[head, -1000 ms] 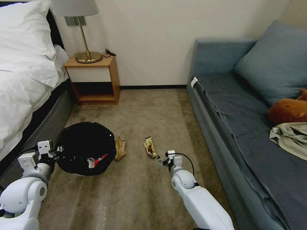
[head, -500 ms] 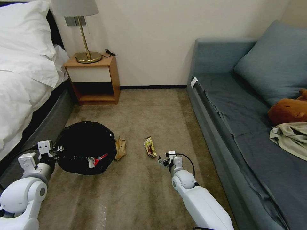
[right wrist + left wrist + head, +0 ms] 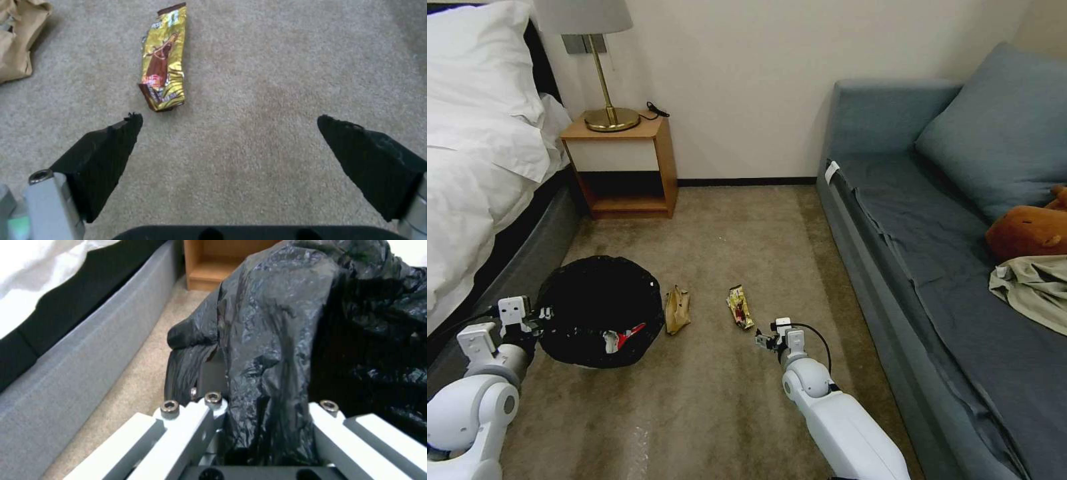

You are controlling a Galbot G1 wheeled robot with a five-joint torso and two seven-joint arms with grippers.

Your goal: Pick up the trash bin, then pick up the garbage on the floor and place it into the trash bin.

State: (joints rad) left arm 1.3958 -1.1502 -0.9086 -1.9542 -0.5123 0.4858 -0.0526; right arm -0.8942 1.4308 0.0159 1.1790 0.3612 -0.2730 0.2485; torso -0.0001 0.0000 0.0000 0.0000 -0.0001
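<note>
My left claw (image 3: 262, 426) seems clamped on the trash bin (image 3: 597, 310) rim; right claw (image 3: 229, 133) spread, low, just short of the gold wrapper (image 3: 163, 58).

Trash bin (image 3: 597, 310): round, lined with a crinkled black bag draped over the rim, standing beside the bed frame. Inside lies a red-and-white packet (image 3: 620, 339), apparently crushed. Crumpled brown paper bag (image 3: 678, 309) lies on the carpet just beside the bin. Gold-yellow snack wrapper (image 3: 740, 307) lies flat, apart from the paper bag.
</note>
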